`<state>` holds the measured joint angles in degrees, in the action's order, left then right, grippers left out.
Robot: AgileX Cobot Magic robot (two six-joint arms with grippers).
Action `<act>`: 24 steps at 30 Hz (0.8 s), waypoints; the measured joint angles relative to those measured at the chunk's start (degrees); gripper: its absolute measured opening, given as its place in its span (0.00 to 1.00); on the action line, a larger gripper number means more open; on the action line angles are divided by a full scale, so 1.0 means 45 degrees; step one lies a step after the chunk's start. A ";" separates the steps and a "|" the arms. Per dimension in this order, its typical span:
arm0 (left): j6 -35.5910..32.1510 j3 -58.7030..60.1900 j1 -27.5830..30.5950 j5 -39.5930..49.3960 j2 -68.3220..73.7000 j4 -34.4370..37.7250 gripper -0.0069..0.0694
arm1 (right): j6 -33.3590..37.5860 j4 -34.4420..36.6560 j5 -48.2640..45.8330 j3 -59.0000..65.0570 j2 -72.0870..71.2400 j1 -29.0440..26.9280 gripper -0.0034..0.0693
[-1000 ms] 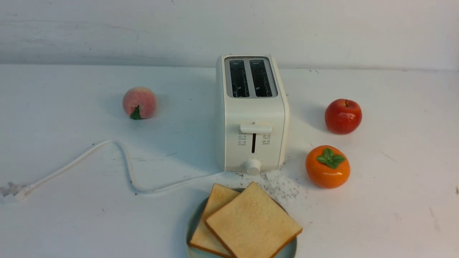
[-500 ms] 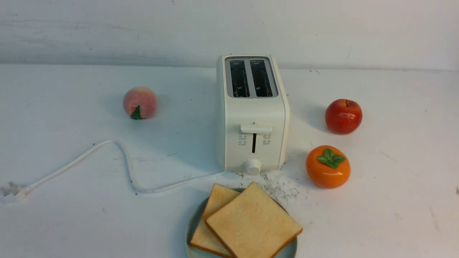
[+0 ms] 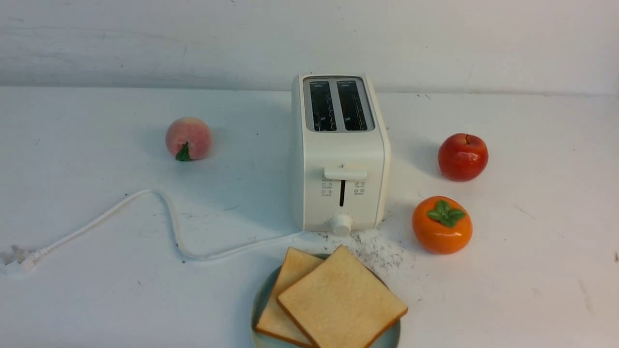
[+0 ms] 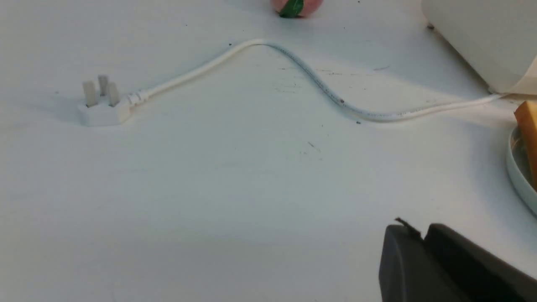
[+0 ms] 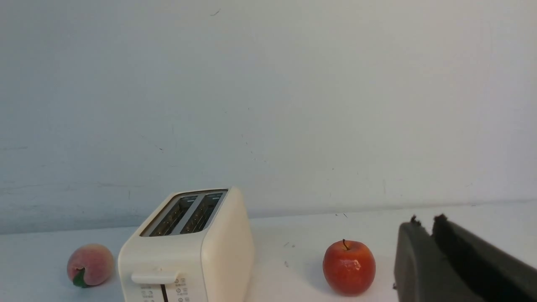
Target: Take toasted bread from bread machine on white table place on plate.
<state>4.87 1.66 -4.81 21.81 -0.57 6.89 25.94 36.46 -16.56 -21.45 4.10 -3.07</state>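
Two slices of toasted bread lie overlapped on the pale blue-green plate [image 3: 260, 304] at the front centre of the white table [image 3: 96, 290]; the upper slice [image 3: 342, 300] covers part of the lower one [image 3: 285, 290]. The cream bread machine [image 3: 339, 159] stands behind the plate, both slots empty. Neither gripper shows in the front view. My left gripper [image 4: 421, 233] is shut and empty above the table, near the plate's rim [image 4: 517, 172]. My right gripper [image 5: 424, 222] is shut and empty, raised, with the bread machine [image 5: 188, 247] beyond it.
A peach [image 3: 188, 138] lies left of the bread machine. A red apple [image 3: 463, 156] and an orange persimmon [image 3: 441, 224] lie to its right. The white cord [image 3: 169, 227] curves across the left front to a plug [image 4: 102, 105]. Crumbs [image 3: 382, 249] are scattered by the plate.
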 joint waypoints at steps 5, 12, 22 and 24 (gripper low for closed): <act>0.0000 0.0010 0.0000 0.0025 0.0000 0.0000 0.18 | 0.0000 0.0000 -0.0066 0.0010 0.0000 0.0000 0.14; 0.0000 0.0010 0.0000 0.0025 0.0000 0.0000 0.18 | 0.0000 -0.0014 -0.0066 0.0010 0.0000 0.0000 0.14; 0.0011 0.0010 0.0000 0.0025 0.0000 0.0000 0.19 | 0.0000 -0.0013 -0.0066 0.0010 0.0000 0.0000 0.14; 0.0004 0.0010 0.0000 0.0025 0.0000 0.0009 0.19 | 0.0000 -0.0013 -0.0066 0.0010 0.0000 0.0000 0.14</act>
<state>4.89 1.70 -4.81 21.92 -0.57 6.94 25.94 36.40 -16.85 -21.40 4.10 -3.07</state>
